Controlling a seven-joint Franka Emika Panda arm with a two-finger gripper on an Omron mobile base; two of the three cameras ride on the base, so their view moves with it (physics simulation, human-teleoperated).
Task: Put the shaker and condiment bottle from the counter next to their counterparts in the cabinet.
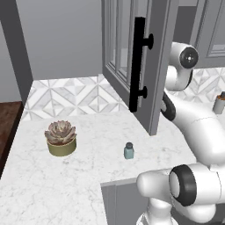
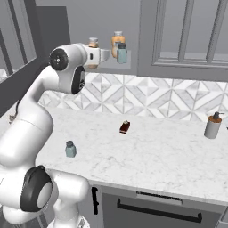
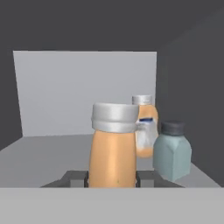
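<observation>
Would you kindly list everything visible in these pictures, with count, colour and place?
condiment bottle: one, orange, pale cap, in the gripper inside the cabinet
counterpart bottle: one, orange, on the cabinet shelf
counterpart jar: one, teal-grey, dark cap, on the cabinet shelf
shaker: one, teal-grey, on the counter
succulent: one, pinkish, olive pot, counter left
soap dispenser: one, grey-brown, counter right
small dark-red item: one, mid counter
cabinet: grey, door open
gripper: one, shut on the condiment bottle
</observation>
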